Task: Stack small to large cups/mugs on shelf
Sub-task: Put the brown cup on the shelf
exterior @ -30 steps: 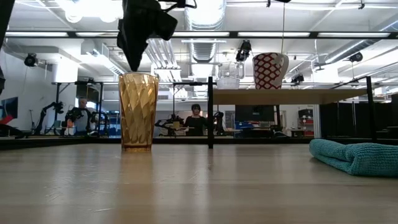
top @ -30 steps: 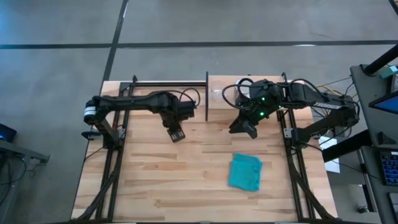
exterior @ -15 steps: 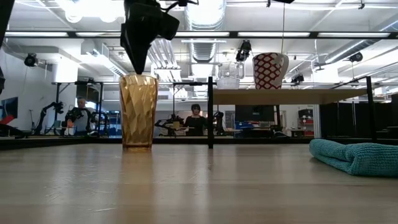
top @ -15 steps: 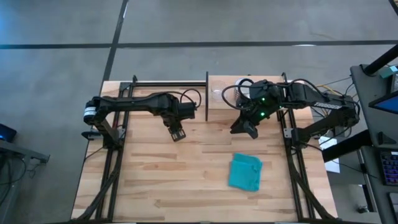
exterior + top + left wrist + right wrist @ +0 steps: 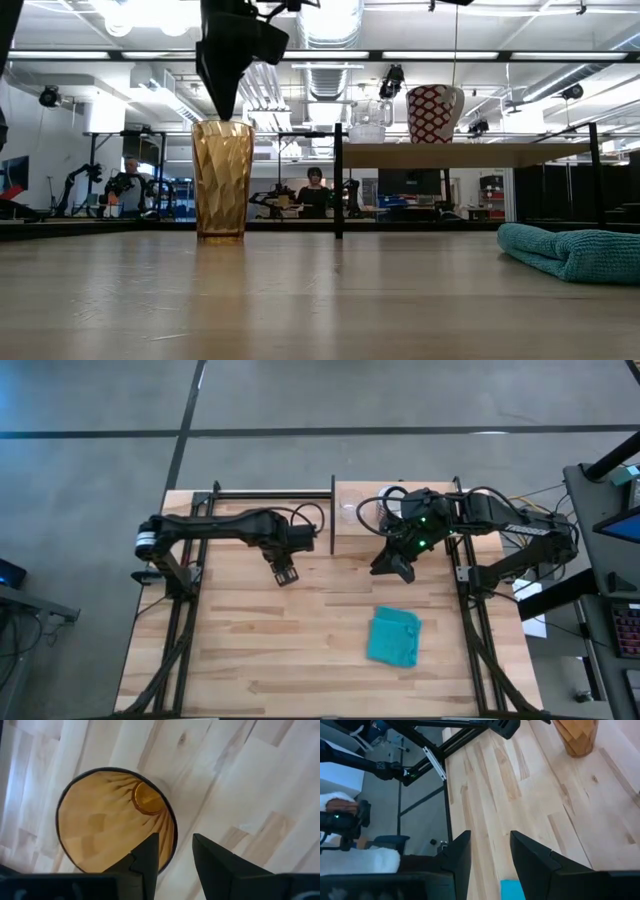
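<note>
Amber tumbler (image 5: 222,179) is seen upright on the bench (image 5: 320,300), well apart from the shelf (image 5: 470,153). Left end effector (image 5: 172,852) is positioned directly above the tumbler's open mouth; in the left wrist view its fingers (image 5: 150,852) are parted by a narrow gap, with the tumbler's rim lying in line with that gap. Nothing is held; in the low view the fingertips are seen just over the rim, and contact cannot be determined.

White handled mug (image 5: 433,113), red-patterned on its outside, is observed standing upright on the shelf, handle turned away from the tumbler. Small clear glass cup (image 5: 367,126) is set just beside it on the same board, on the side nearer the tumbler.

Right end effector (image 5: 398,567) is held over the bench just in front of the shelf; its fingers (image 5: 462,852) are partly spread and empty. Teal cloth (image 5: 394,636) is noted lying crumpled on the bench, near the right end effector.

People are visible in the room behind the bench.
</note>
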Action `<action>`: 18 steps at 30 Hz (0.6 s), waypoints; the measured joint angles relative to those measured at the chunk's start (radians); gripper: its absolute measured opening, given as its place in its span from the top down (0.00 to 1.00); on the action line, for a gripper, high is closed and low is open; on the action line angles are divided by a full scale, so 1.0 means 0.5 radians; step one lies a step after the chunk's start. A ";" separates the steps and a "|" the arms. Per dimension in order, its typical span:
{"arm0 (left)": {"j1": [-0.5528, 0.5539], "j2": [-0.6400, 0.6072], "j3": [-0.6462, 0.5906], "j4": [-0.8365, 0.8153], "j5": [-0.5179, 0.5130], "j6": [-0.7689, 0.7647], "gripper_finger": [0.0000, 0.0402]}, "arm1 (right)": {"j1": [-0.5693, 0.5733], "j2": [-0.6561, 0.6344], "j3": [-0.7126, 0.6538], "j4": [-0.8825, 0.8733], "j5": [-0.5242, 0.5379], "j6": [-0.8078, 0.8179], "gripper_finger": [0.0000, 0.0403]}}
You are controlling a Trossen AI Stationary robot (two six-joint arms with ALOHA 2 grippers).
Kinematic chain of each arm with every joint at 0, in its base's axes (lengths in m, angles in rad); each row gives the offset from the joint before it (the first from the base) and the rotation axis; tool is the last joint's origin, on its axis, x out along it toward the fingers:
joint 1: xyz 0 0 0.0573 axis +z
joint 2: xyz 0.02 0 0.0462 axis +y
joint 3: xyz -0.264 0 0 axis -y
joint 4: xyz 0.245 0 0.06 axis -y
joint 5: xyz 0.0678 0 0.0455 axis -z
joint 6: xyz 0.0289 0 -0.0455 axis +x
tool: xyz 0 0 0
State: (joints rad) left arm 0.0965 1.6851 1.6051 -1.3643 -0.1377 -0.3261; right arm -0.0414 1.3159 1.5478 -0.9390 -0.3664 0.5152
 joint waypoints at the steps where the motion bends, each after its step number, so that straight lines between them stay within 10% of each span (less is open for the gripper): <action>1: 0.000 0.010 -0.001 0.005 0.000 0.001 0.74 | 0.000 0.000 0.000 0.001 0.000 0.000 0.68; 18: 0.001 0.110 0.064 0.141 0.161 0.047 0.99 | 0.000 -0.006 0.001 -0.164 -0.001 -0.123 0.68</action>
State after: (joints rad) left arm 0.0970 1.7401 1.6372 -1.2938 -0.0571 -0.3028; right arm -0.0414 1.3127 1.5482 -1.0210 -0.3669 0.4537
